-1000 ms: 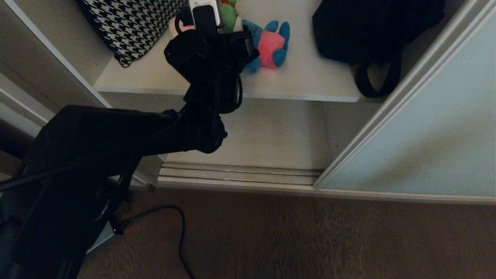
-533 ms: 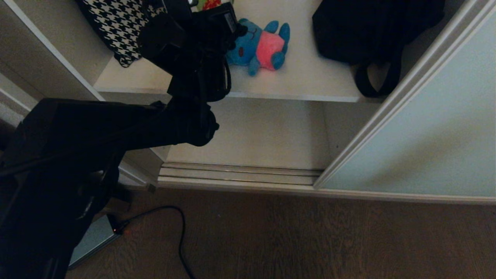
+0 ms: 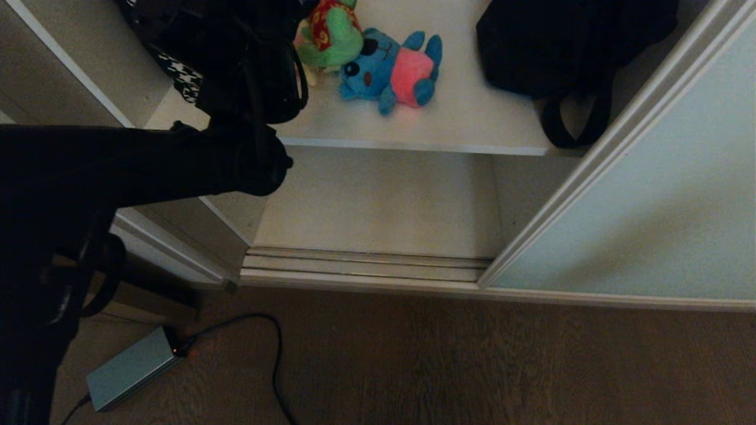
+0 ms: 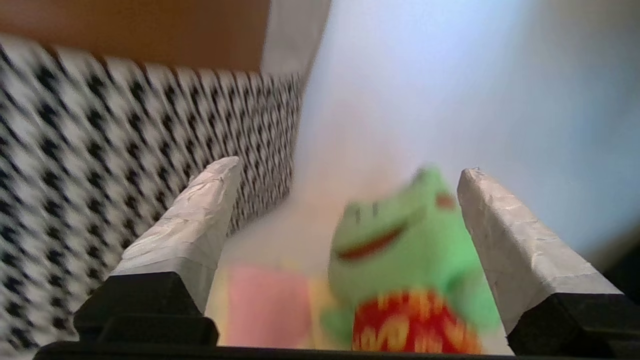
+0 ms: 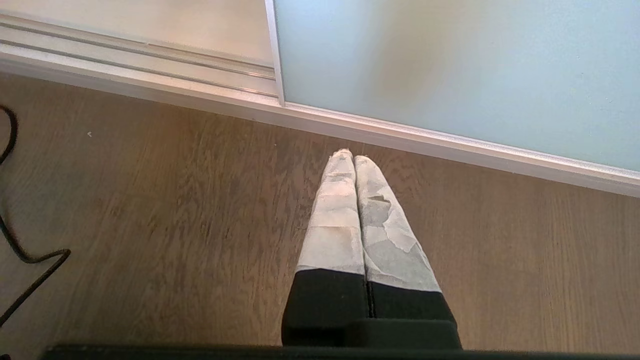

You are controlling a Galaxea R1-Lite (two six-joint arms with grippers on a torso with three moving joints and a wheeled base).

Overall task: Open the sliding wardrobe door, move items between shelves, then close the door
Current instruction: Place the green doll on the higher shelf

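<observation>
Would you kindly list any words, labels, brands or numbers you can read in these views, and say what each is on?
No text can be read.
green plush toy: yellow marks on its red shirt, too blurred to tell whether they are letters.
grey box on the floor: no label visible.

blue-pink plush (image 3: 390,72) lying on upper shelf (image 3: 472,121)

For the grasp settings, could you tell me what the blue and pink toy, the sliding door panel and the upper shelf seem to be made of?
Blue and pink toy: soft plush fabric, going by its fuzzy, rounded limbs.
Sliding wardrobe door: probably frosted glass, pale blue-green and matt, in a slim off-white frame; it could be acrylic.
Upper shelf: smooth off-white board, likely laminate, with a straight pale front edge.
</observation>
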